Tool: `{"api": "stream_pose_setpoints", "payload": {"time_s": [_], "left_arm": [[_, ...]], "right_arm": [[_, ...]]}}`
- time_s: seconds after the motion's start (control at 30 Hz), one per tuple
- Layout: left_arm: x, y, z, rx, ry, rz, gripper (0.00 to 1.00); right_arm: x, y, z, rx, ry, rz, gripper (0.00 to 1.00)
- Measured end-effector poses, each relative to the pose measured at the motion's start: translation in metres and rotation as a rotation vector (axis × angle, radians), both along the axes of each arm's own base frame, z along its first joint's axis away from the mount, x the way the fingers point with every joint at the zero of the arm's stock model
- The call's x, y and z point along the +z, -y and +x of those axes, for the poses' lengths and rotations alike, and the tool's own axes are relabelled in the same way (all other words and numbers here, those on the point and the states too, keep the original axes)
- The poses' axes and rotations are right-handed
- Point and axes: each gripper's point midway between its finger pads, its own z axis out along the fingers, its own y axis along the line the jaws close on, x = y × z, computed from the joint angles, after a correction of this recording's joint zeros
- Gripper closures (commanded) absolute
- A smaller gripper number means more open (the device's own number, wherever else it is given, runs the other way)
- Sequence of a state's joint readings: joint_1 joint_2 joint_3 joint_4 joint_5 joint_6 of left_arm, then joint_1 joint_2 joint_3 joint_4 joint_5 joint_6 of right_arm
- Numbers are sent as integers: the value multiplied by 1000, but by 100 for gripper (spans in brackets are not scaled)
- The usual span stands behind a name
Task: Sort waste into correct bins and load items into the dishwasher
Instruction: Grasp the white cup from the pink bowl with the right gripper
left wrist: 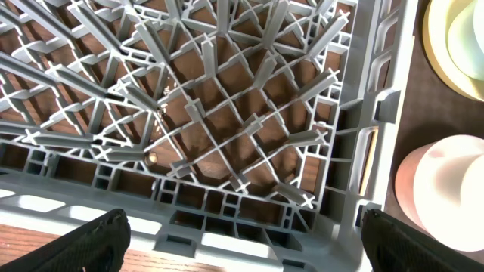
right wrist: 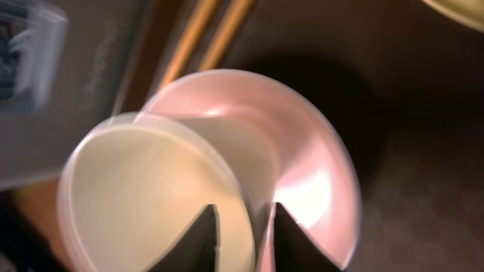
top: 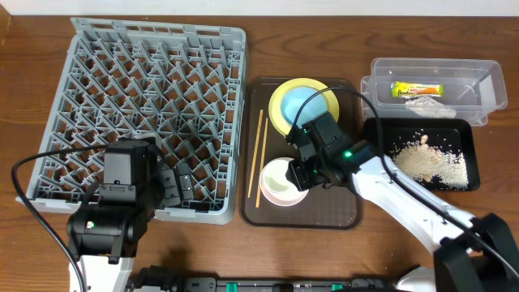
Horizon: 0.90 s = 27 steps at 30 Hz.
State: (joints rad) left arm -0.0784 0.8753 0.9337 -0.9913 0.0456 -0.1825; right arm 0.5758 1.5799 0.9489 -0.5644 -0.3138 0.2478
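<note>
My right gripper (top: 298, 174) (right wrist: 242, 213) is shut on the wall of the white cup (top: 278, 182) (right wrist: 174, 174), one finger inside and one outside. The cup is tilted over the brown tray, and the wrist view is blurred. The light blue bowl (top: 308, 104) sits on the yellow plate (top: 278, 104). Two chopsticks (top: 261, 158) lie along the tray's left side. My left gripper (top: 174, 182) (left wrist: 242, 242) is open and empty over the front right corner of the grey dish rack (top: 146, 49) (left wrist: 227, 136). The white cup is in view.
The brown serving tray (top: 324, 212) lies between the rack and the bins. The clear tub (top: 478, 77) holds the snack wrapper (top: 416, 89) and the paper scrap (top: 430, 105). The black tray (top: 377, 158) holds rice scraps (top: 426, 158).
</note>
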Motion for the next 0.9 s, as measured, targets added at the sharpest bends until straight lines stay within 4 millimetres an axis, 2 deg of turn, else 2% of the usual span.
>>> {"api": "stream_pose_setpoints", "payload": {"time_s": [0.1,0.2,0.3,0.43,0.53,0.6,0.67,0.73,0.9], "left_arm": [[0,0,0,0,0,0,2],[0,0,0,0,0,0,2],[0,0,0,0,0,0,2],[1,0,1,15,5,-13,2],[7,8,10,31,46,-71,2],[13,17,19,25,82,-137,2],[18,30,28,5,102,-209,2],[21,48,39,-38,108,-304,2],[25,93,59,-183,74,-541,2]], "right_arm": [[-4,2,4,-26,2,-16,99],[-2,2,12,-58,25,-13,99],[8,12,19,-97,42,-9,99],[55,33,46,-193,146,47,99],[96,55,66,-270,247,104,99],[113,67,72,-307,284,139,99],[119,71,74,-314,278,174,99],[118,67,72,-299,250,210,99],[117,41,69,-206,169,359,99]]}}
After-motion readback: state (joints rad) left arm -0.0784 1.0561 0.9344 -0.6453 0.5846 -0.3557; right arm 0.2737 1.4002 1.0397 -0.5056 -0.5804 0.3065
